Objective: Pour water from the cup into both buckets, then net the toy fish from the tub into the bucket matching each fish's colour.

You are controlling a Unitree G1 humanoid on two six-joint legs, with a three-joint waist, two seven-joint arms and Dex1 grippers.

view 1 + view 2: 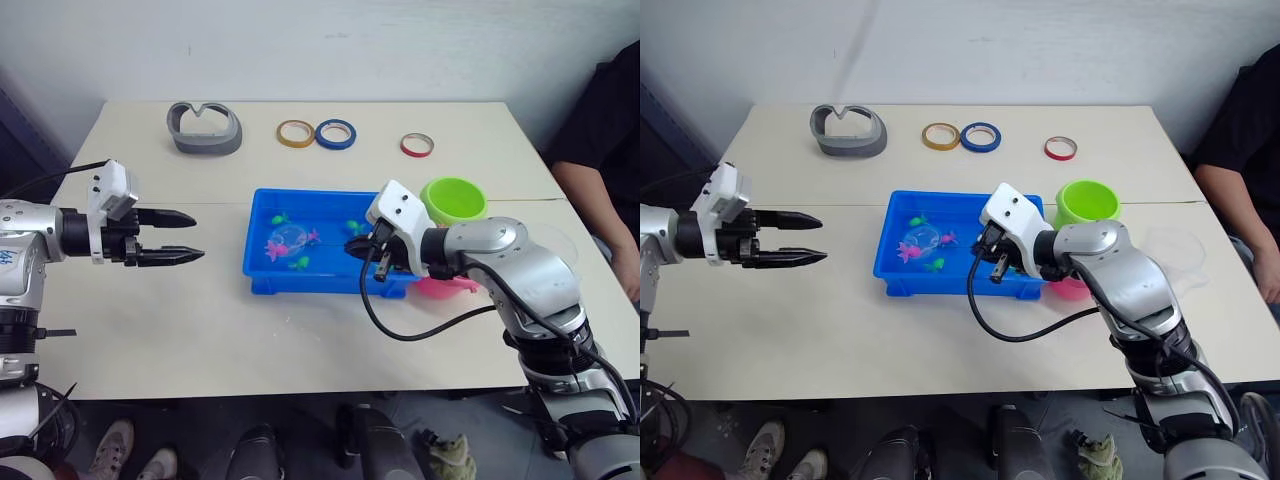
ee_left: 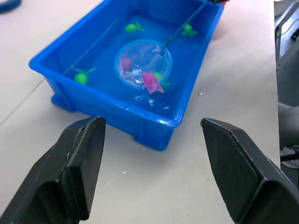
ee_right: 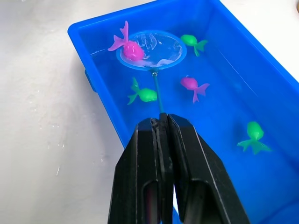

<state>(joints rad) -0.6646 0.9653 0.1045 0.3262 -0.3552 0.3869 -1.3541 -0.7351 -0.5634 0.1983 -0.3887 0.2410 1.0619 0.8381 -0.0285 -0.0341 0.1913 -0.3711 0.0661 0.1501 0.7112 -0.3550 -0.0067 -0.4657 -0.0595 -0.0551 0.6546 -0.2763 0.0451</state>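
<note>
i take the blue tub [image 1: 300,283] as my landmark; it sits on the pale table [image 1: 200,330] with water in it. my right gripper [image 3: 161,122] is over the tub's near right corner, fingers clenched on the thin handle of a small net [image 3: 152,49], whose round hoop lies in the water toward the tub's left end. one pink fish [image 3: 125,45] rests on the hoop's rim, touching it. another pink fish [image 3: 194,86] floats near the middle of the tub, and i see four green fish: one [image 3: 143,94] just beside the handle, one [image 3: 195,43] next to the hoop, and two [image 3: 252,138] nearer the right end.

my left gripper [image 1: 168,237] hangs above the table well to the left of the tub, fingers spread apart and holding nothing.

the green bucket [image 1: 455,198] stands just past the tub's far right corner. the pink bucket [image 1: 447,287] is at the tub's near right corner, mostly hidden behind my right arm. the clear cup [image 1: 1178,247] sits farther right of the tub.

beyond the tub, toward the wall, lie a grey curved piece [image 1: 205,128] and three tape rolls: yellow [image 1: 295,133], blue [image 1: 335,133] and red [image 1: 417,145]. a person's arm [image 1: 590,205] shows well right of the tub.
</note>
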